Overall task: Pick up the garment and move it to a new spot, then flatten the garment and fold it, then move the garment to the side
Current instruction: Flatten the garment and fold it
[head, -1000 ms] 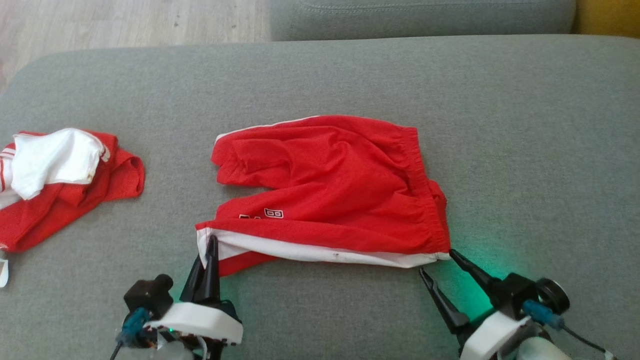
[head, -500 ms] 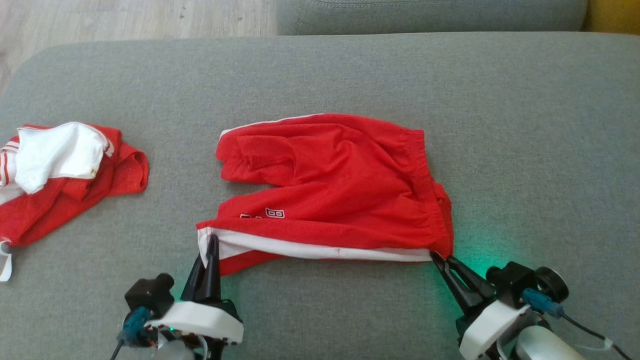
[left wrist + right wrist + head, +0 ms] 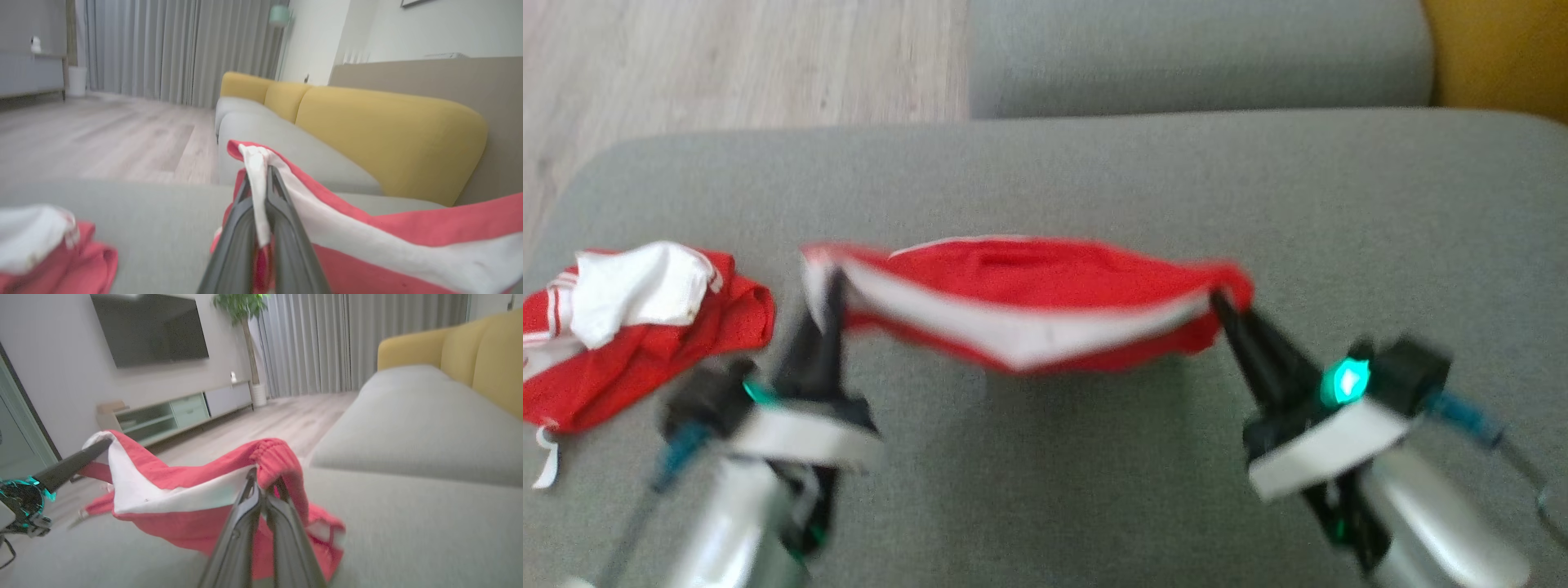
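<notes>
Rose from the grey cushion [image 3: 1094,171] within the last second and sagged as a band of red shorts [image 3: 1045,282] between two pincers. Snapped the right gripper [image 3: 1223,304] shut in that same second, pressed together on the elastic waistband corner. Kept the left gripper [image 3: 829,282] clamped on the white-trimmed leg hem (squeezed plainly between the dark fingers [image 3: 291,245] in the left wrist view). Hung stretched from tip to tip, lifted at both ends, drooping in the middle toward the cushion. Left another red-and-white garment [image 3: 645,327] crumpled well off to the left, untouched.
</notes>
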Controlling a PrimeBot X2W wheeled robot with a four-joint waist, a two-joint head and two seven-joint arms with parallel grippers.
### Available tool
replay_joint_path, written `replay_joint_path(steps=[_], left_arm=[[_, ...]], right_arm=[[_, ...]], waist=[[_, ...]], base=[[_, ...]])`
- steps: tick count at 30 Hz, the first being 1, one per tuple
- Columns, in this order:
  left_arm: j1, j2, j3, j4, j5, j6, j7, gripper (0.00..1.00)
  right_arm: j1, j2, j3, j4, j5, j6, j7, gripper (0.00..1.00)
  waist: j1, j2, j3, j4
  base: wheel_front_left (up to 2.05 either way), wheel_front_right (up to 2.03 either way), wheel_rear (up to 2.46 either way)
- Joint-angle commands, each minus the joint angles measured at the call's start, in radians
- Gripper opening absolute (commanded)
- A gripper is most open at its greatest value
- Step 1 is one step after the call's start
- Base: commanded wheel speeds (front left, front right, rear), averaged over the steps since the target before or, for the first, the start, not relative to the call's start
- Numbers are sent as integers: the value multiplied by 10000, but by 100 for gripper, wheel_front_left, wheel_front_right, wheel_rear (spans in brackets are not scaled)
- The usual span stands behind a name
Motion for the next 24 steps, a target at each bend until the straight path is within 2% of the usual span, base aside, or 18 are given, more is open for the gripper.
replay_joint_path(steps=[1, 6, 7, 10, 15, 19, 22, 24], left_arm=[[-796, 393, 282, -514, 21, 16, -53, 0], [-2104, 1651, 346, -1697, -194, 16, -42, 0], [-2631, 2051, 398, -2155, -269, 16, 179, 0], [-3317, 2401, 443, -2776, -394, 17, 763, 0], [-3935, 2463, 433, -2798, -757, 196, 2063, 0], [-4203, 2083, 215, -2085, -1064, 286, 2630, 0], [-4893, 1818, 42, -1330, -841, 358, 2413, 0], [-5739, 1660, 58, -882, -459, 476, 1671, 0]], right_arm=[[-702, -131, 95, -517, 217, -9, -67, 0], [-2091, -627, 35, -1579, 1669, -9, -67, 0], [-2602, -883, -47, -1862, 2340, -9, 8, 0], [-3275, -1217, -226, -2208, 3176, -9, 456, 0], [-4015, -1518, -251, -1864, 4142, -9, 1836, 0], [-4671, -1482, -10, -968, 4418, -9, 2702, 0], [-5690, -1396, -11, -158, 4288, -9, 2715, 0], [-6668, -1432, -53, 463, 3760, -9, 2303, 0]], waist=[[0, 0, -288, -91], [0, 0, -656, -179], [0, 0, -745, -170], [0, 0, -777, -139], [0, 0, -436, -110], [0, 0, 357, -119], [0, 0, 1055, -111], [0, 0, 1489, -96]], base=[[0, 0, 0], [0, 0, 0], [0, 0, 0], [0, 0, 0], [0, 0, 0], [0, 0, 0], [0, 0, 0], [0, 0, 0]])
